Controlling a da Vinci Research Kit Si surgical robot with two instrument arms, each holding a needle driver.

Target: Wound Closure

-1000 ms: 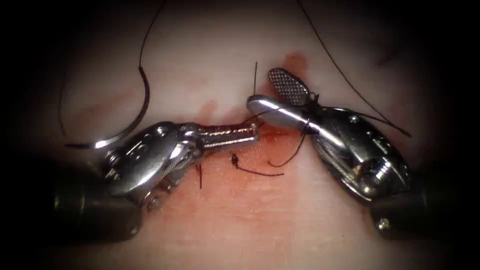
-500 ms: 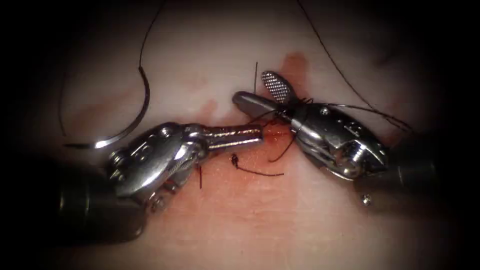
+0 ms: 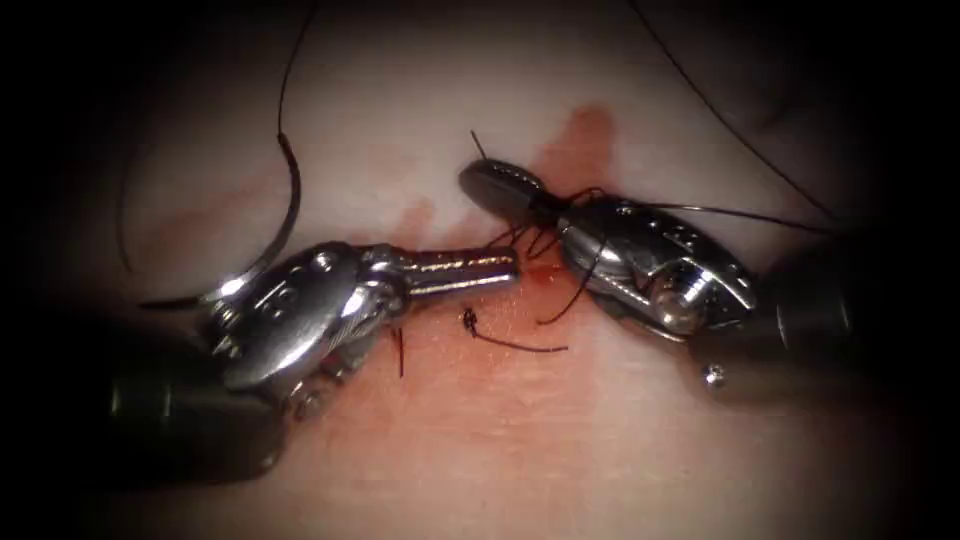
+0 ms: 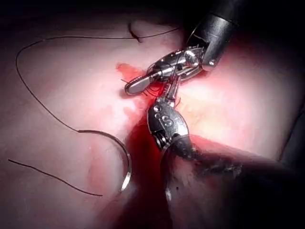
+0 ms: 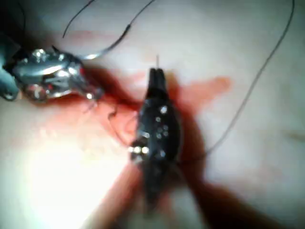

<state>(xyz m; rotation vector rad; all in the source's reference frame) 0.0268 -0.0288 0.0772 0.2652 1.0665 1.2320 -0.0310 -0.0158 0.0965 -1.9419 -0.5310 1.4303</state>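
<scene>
pale tissue [image 3: 480, 440] wet with red fluid [image 3: 540, 275] — right tool [image 3: 490, 185], jaws gaping a second ago, now pinched on the thread [image 3: 730, 213]; left tool [image 3: 505, 266] clamps thread at the cut; needle [image 3: 285, 215] lies free, left of it.

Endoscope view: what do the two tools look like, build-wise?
Both are polished silver metal on dark, near-black shafts. The left tool has a bulbous wrist housing with small screws and a narrow, ridged jaw section. The right tool has a rounded wrist with rivet-like pins, a visible pulley, and smooth, tapered jaws.
</scene>
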